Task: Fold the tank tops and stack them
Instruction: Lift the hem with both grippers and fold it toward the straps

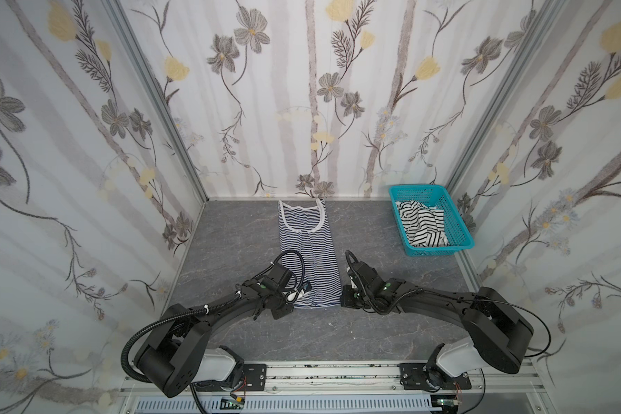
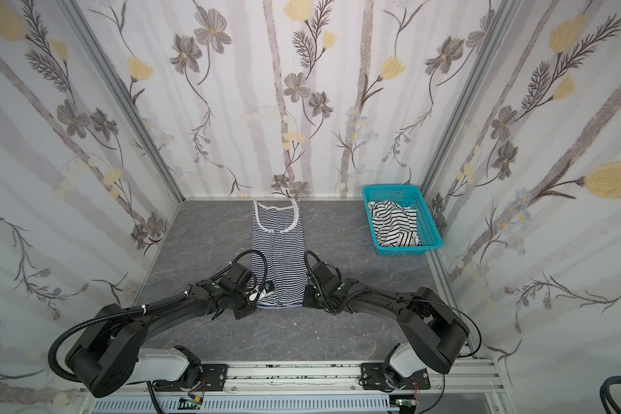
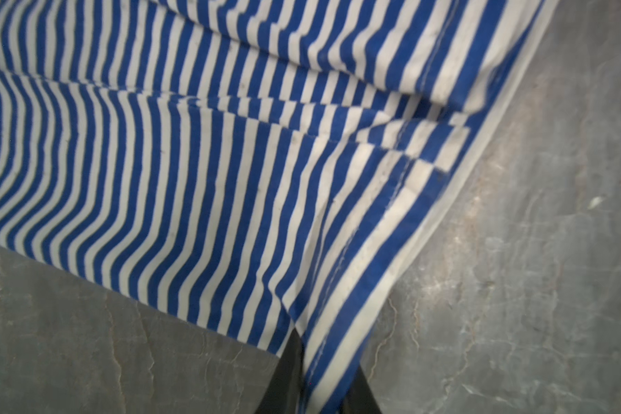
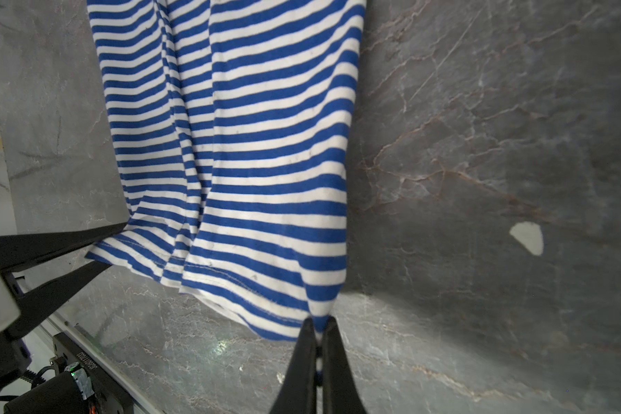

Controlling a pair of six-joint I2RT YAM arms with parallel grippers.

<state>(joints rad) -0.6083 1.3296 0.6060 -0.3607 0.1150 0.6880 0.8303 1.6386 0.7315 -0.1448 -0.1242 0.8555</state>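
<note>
Right gripper pressed together on one near hem corner of the navy-striped tank top. Left gripper pinching the other corner, cloth between its fingers. Top lies lengthwise mid-table, straps at the far edge. Bare grey table on both sides. Black-and-white tank top crumpled in the teal basket, far right corner, well apart.

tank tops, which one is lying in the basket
The wide black-and-white striped top, crumpled in the teal basket. The thin navy-striped top lies stretched on the table.
</note>
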